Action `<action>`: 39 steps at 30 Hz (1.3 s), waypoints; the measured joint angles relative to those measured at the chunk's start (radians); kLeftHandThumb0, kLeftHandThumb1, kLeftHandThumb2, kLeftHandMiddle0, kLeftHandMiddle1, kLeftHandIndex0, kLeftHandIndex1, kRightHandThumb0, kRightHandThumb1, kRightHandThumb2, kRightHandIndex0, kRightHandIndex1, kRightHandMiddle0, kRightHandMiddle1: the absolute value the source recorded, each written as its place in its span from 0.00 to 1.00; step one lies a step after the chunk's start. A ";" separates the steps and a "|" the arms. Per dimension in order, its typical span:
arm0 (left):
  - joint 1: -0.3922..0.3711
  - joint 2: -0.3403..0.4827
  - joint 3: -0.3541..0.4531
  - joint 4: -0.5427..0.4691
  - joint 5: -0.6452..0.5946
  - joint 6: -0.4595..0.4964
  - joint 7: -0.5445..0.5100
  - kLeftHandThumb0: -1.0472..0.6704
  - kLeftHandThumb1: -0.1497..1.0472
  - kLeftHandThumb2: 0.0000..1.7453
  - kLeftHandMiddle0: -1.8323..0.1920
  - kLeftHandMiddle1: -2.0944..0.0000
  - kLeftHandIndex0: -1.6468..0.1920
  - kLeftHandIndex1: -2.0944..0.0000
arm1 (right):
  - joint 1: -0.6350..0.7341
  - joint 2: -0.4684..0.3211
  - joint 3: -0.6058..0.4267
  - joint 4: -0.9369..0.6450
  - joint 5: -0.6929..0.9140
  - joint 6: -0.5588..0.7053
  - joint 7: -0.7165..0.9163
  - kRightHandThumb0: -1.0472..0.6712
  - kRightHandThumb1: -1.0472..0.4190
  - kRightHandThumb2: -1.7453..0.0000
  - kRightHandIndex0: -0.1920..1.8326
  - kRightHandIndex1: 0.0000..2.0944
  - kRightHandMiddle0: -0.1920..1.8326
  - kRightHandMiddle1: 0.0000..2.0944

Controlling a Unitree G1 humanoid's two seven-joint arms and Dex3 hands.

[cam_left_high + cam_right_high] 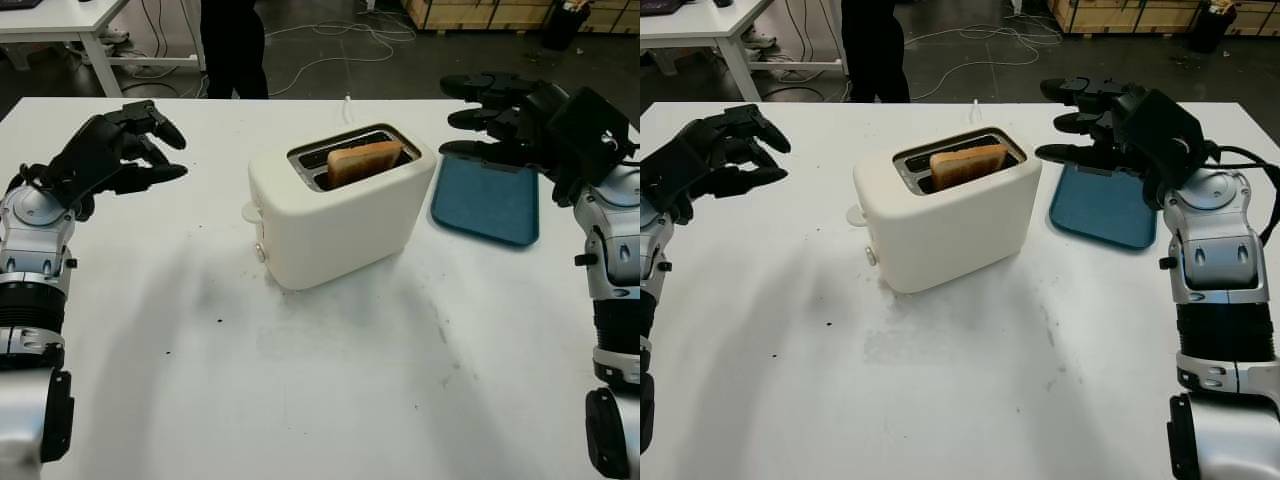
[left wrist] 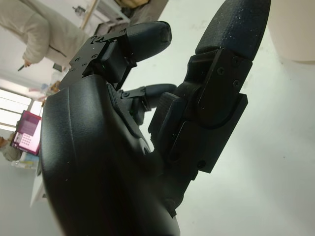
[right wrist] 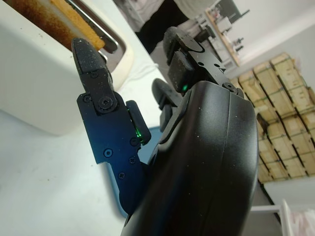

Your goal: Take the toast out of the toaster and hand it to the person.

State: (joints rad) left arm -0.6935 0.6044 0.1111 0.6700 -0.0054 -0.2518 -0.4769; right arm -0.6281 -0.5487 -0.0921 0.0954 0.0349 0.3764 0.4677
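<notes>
One slice of toast [image 1: 364, 161] stands in one white toaster [image 1: 335, 215] on the table [image 1: 300, 380]; the left hand [image 1: 125, 150] and right hand [image 1: 1095, 120] flank it, the left nearly closed, the right open, both holding nothing; one blue tray [image 1: 487, 200] lies beside

Both arms up, hands raised above the table, nothing held.

The left hand [image 1: 125, 150] hovers at the left, forearm rising from the bottom corner, fingers [image 1: 160, 128] pointing inward, nearly closed. The right hand [image 1: 1110, 125] hangs high on the right, open, its black fingers [image 1: 1070, 152] reaching toward the middle, forearm upright below it.
</notes>
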 measured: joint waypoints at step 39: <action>0.000 0.000 0.000 0.004 0.000 -0.001 -0.011 0.00 0.81 0.00 0.73 0.24 0.69 0.30 | -0.512 0.020 0.342 0.485 -0.362 -0.610 0.099 0.42 0.31 0.99 0.50 0.28 0.56 0.05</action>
State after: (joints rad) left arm -0.6935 0.6044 0.1115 0.6736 -0.0056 -0.2524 -0.4884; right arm -1.1404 -0.5289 0.2501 0.5800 -0.3273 -0.2337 0.5671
